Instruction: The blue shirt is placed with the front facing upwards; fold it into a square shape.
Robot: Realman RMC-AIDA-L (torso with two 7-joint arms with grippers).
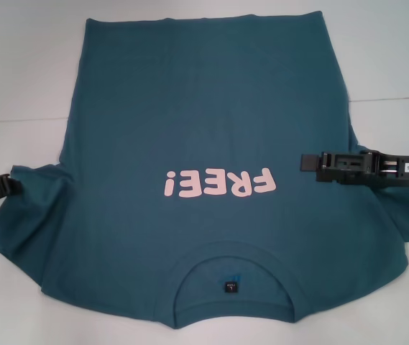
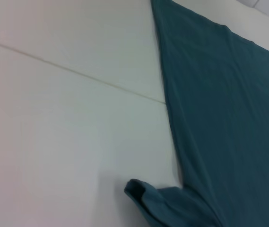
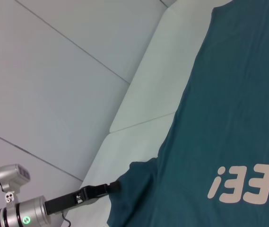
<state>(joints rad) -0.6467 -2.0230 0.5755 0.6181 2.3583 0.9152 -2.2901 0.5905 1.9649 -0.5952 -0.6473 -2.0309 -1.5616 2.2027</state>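
The blue shirt lies spread on the white table, front up. Its pink "FREE!" lettering reads upside down, and its collar is nearest me. My left gripper is at the tip of the left sleeve, touching its bunched edge. The right wrist view shows the same contact between the left gripper and the sleeve. The curled sleeve tip also shows in the left wrist view. My right gripper reaches in over the shirt's right side, beside the lettering. The right sleeve lies under that arm.
The white table has a seam line running across it on both sides of the shirt. The shirt's hem stops short of the far end of the table.
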